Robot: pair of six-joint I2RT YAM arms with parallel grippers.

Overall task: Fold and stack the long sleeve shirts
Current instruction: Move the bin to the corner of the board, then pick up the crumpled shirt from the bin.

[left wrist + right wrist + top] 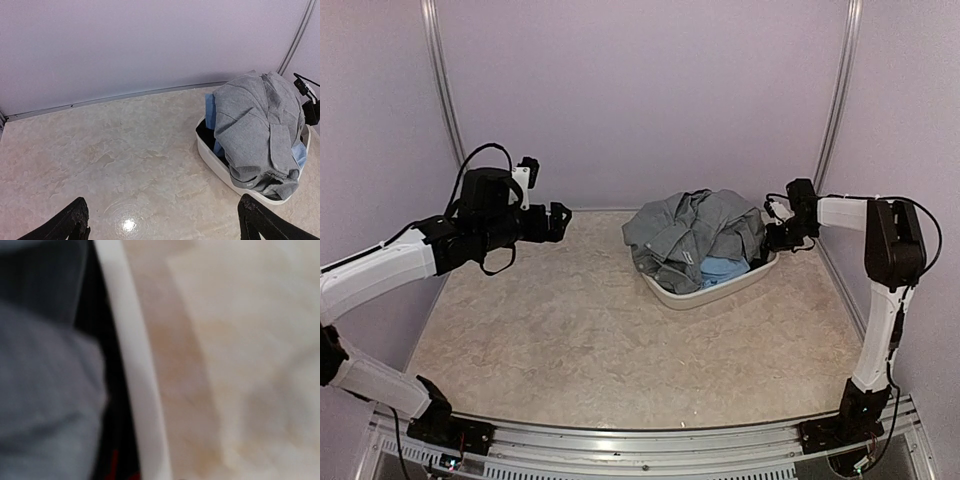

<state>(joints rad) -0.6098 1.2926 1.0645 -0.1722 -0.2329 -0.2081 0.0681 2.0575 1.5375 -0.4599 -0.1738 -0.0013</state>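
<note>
Ahead of your left gripper [558, 220] and off to its right side, the white basin [715, 297] stands on the table [570, 340], well apart from this tool. The jaws of this gripper stand wide apart and there is nothing between them; it hangs above the table surface. Inside the basin the grey shirt [695, 235] lies in a crumpled heap, and it rises above the rim and hangs a little over it. The light blue shirt [722, 270] lies under the grey one, and you see only small parts of it at the edges of the heap. Your right gripper [778, 232] is at the basin rim, just beside the grey shirt. Its own camera gives a blurred picture: the white rim runs down the middle, grey cloth on one side, table on the other. Its fingers do not show there, so I cannot tell if they are together, apart, or clamped on cloth.
</note>
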